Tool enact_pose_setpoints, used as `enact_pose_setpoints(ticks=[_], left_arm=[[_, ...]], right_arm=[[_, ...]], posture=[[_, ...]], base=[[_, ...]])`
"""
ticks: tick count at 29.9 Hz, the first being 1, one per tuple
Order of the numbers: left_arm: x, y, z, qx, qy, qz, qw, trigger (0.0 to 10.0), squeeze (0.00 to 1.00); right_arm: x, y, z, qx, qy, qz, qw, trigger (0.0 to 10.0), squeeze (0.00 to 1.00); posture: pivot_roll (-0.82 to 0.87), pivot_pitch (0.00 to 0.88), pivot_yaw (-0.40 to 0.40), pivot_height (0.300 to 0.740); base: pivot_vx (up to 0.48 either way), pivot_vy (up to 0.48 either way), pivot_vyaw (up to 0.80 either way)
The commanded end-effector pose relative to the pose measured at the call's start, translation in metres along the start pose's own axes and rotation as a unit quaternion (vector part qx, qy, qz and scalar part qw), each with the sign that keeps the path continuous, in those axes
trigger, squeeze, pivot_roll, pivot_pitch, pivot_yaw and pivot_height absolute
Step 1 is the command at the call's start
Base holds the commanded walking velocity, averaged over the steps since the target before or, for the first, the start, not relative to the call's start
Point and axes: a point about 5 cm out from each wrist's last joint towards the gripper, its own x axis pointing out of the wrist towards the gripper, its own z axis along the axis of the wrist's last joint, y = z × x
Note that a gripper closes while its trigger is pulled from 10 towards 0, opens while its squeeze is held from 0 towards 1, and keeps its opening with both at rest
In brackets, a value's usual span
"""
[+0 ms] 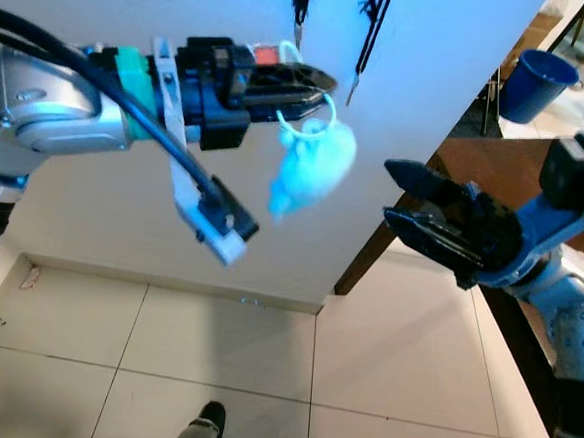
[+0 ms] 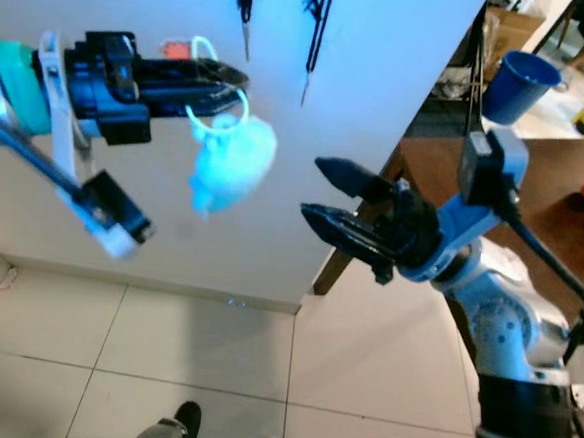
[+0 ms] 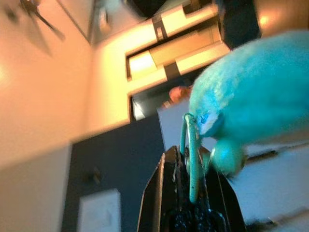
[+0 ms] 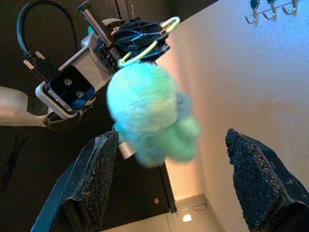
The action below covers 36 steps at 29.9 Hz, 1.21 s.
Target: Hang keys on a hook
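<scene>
Left eye: left gripper (image 1: pixel 316 90) raised near the white wall (image 1: pixel 122 217), fingers clamped on a pale ring; fluffy blue keychain (image 1: pixel 314 168) dangles below. Hooks (image 1: pixel 302 4) on the wall just above, dark items hanging.

Right eye: right gripper (image 2: pixel 329 197) to the right, fingers apart, pointing at the keychain, not touching.

Left wrist: ring (image 3: pixel 192 159) pinched between closed fingers.

Right wrist: keychain centred between spread fingers (image 4: pixel 91 179); hooks far upper right.

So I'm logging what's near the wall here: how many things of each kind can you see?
Plush keychain: 1
Black items hanging on the wall: 2
Blue bucket: 1
Wooden table: 1
Total: 5
</scene>
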Motion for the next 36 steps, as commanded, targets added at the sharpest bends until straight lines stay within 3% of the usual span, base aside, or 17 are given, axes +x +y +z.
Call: enact_pose_setpoints(ticks=[1, 5, 7, 14, 21, 30, 31, 32, 33, 36], left_arm=[[0.002, -0.002, 0.002, 0.025, -0.032, -0.013, 0.999, 0.0, 0.0], [0.003, -0.004, 0.0, 0.042, -0.05, -0.012, 0.998, 0.0, 0.0], [0.011, -0.002, 0.007, 0.059, -0.089, -0.004, 0.994, 0.0, 0.0], [0.022, 0.003, 0.012, 0.077, -0.124, 0.021, 0.989, 0.0, 0.0], [0.024, 0.004, 0.014, 0.085, -0.144, 0.038, 0.985, 0.0, 0.0], [0.022, 0.005, 0.016, 0.093, -0.152, 0.05, 0.983, 0.0, 0.0], [0.022, 0.006, 0.016, 0.094, -0.152, 0.051, 0.983, 0.0, 0.0], [0.022, 0.006, 0.016, 0.094, -0.152, 0.051, 0.983, 0.0, 0.0], [0.021, 0.006, 0.015, 0.095, -0.152, 0.052, 0.982, 0.0, 0.0], [0.021, 0.006, 0.014, 0.098, -0.151, 0.054, 0.982, 0.0, 0.0]], right_arm=[[-0.002, 0.0, 0.0, 0.01, 0.005, 0.012, 1.0, 10.0, 0.0], [-0.001, -0.001, 0.002, 0.014, 0.006, 0.023, 1.0, 10.0, 0.0], [0.017, 0.003, 0.0, 0.04, 0.005, 0.089, 0.995, 10.0, 0.0], [0.039, 0.013, -0.011, 0.079, 0.033, 0.185, 0.979, 10.0, 0.0], [0.054, 0.01, -0.014, 0.072, 0.037, 0.202, 0.976, 10.0, 0.0], [0.056, 0.01, -0.026, 0.075, 0.08, 0.213, 0.971, 10.0, 0.0], [0.055, 0.01, -0.027, 0.076, 0.086, 0.212, 0.97, 2.0, 0.0], [0.055, 0.01, -0.027, 0.076, 0.086, 0.212, 0.97, 2.0, 0.0], [0.055, 0.009, -0.028, 0.076, 0.09, 0.212, 0.97, 0.0, 0.0], [0.055, 0.008, -0.028, 0.07, 0.091, 0.206, 0.972, 0.0, 0.0]], posture=[[0.02, 0.092, -0.035, 0.74], [0.02, 0.092, -0.035, 0.74], [0.02, 0.091, -0.032, 0.74], [0.01, 0.093, -0.022, 0.74], [0.02, 0.094, -0.019, 0.74], [0.02, 0.095, -0.021, 0.74], [0.02, 0.095, -0.021, 0.74], [0.02, 0.095, -0.021, 0.74], [0.02, 0.095, -0.021, 0.74], [0.02, 0.095, -0.021, 0.74]], base=[[0.0, 0.0, 0.0], [0.0, 0.0, 0.0], [0.0, 0.0, 0.0], [0.0, 0.0, 0.0], [0.0, 0.0, 0.0], [0.0, 0.0, 0.0], [0.0, 0.0, 0.0], [0.0, 0.0, 0.0], [0.0, 0.0, 0.0], [0.0, 0.0, 0.0]])
